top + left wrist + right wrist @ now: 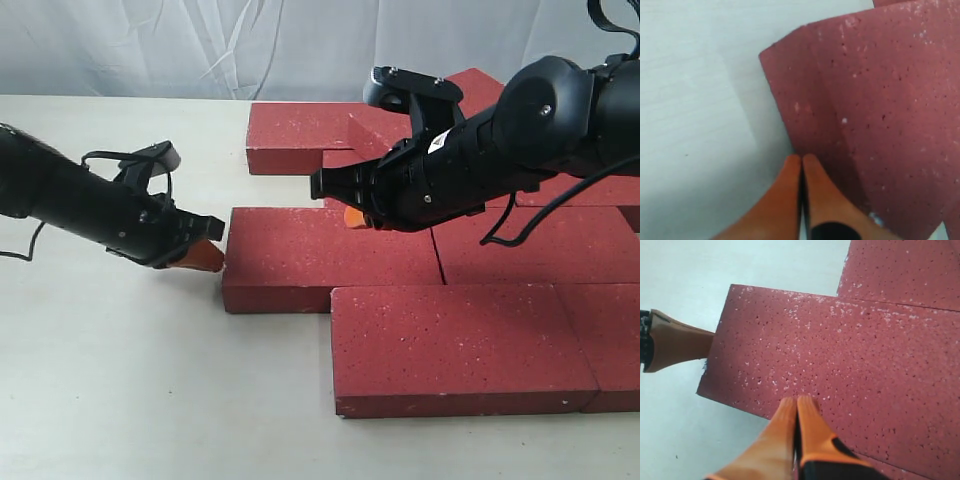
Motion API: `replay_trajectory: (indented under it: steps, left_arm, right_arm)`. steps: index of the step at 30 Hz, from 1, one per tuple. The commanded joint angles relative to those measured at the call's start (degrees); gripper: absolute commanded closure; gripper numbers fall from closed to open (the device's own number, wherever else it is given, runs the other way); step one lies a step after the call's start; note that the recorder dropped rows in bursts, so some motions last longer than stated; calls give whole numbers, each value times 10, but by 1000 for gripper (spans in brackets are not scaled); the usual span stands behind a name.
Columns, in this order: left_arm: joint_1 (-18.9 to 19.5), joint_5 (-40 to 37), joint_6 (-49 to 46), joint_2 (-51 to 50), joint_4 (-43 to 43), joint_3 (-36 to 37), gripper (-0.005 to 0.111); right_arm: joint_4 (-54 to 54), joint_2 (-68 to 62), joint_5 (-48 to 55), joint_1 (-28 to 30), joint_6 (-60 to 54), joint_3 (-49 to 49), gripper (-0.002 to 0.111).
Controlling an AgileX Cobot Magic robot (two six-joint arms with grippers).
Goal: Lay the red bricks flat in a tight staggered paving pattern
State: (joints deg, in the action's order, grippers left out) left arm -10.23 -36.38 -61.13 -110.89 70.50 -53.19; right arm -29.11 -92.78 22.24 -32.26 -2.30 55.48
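Several dark-red bricks lie flat in staggered rows on the table. The leftmost brick of the middle row has my left gripper shut and empty, its orange tips against the brick's left end face. My right gripper is shut too, holding nothing, with its tips above that same brick's top near its far edge. A front-row brick lies tight against it. A back-row brick sits apart behind it.
More red bricks continue to the right and at the back right, partly hidden by the right arm. Bare white table spreads to the left and front. A white curtain hangs behind.
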Motion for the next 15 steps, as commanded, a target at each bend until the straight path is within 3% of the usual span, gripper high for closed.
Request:
replay_trajectory:
  steps: [1,5,12,15]
  left_arm:
    - [38,13,51,2,-34,-3,107]
    - [41,3,52,2,-18,-3,107]
    - [-14,-5,46,2,2,-3,107]
    - [-20,-25,46,2,10,-5,107]
  right_arm:
    - [5,2,-5,2,-1,3,109]
    - [5,2,-5,2,-1,3,109]
    - [5,2,-7,2,-1,3,109]
    - [5,2,-7,2,-1,3,109]
